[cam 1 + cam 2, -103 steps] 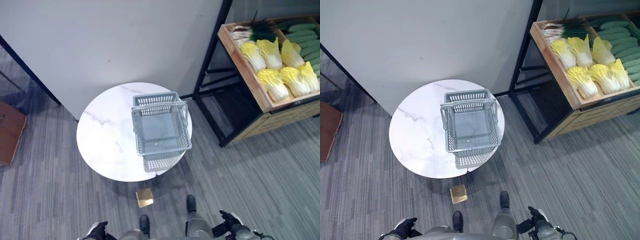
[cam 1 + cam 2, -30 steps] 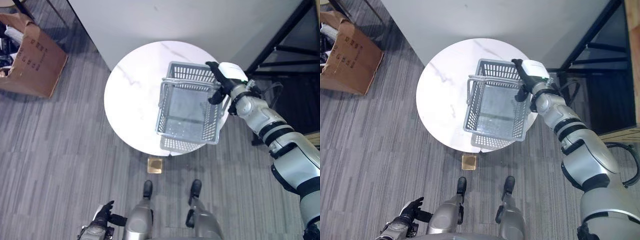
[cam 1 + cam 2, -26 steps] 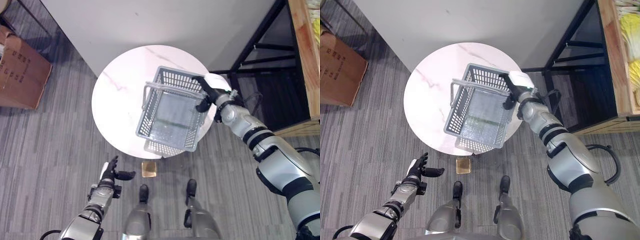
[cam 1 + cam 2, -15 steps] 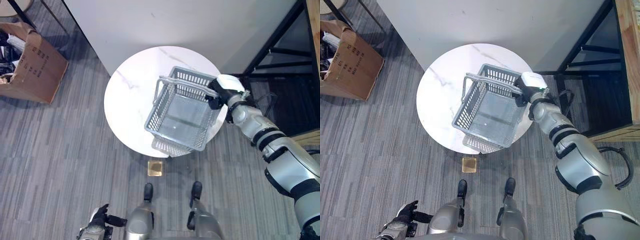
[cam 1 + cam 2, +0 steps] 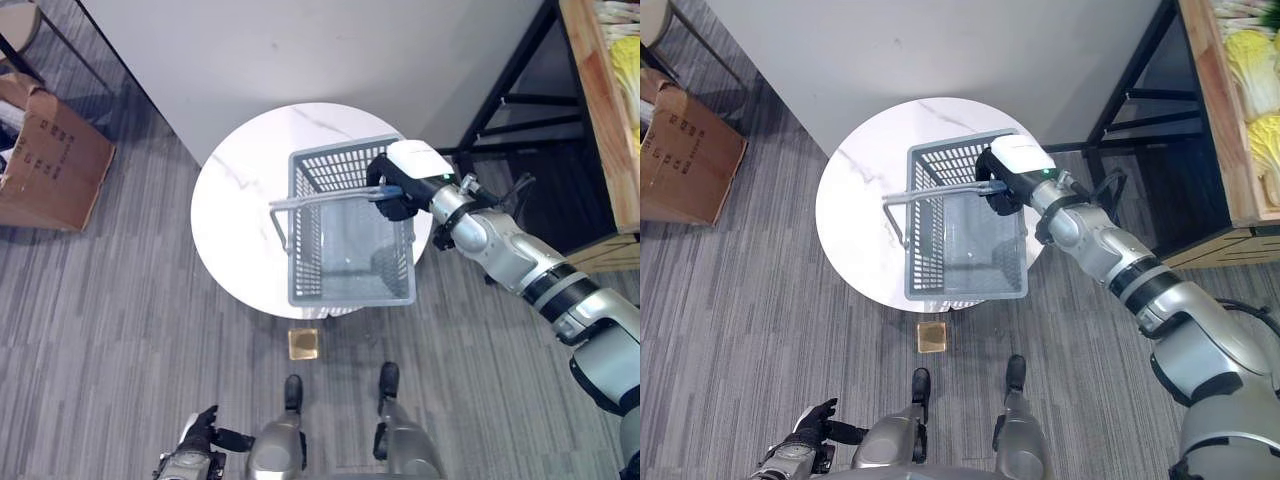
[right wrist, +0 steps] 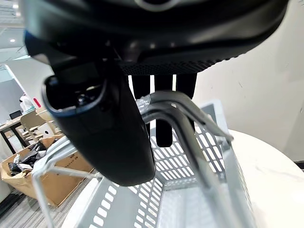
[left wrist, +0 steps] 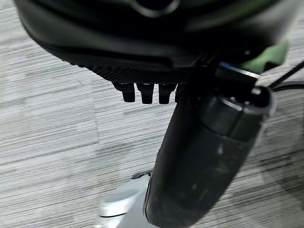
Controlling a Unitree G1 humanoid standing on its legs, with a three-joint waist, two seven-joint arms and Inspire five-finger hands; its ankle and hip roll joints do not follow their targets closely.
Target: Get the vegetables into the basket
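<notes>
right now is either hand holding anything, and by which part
The right hand holds the grey plastic mesh basket by its raised metal handles, fingers curled round them. The left hand hangs low, holding nothing.

A round white marble table (image 5: 240, 215) is standing on grey striped carpet (image 5: 120, 330), and a grey plastic basket (image 5: 350, 235) is being lifted above its right half, overhanging the near edge.
</notes>
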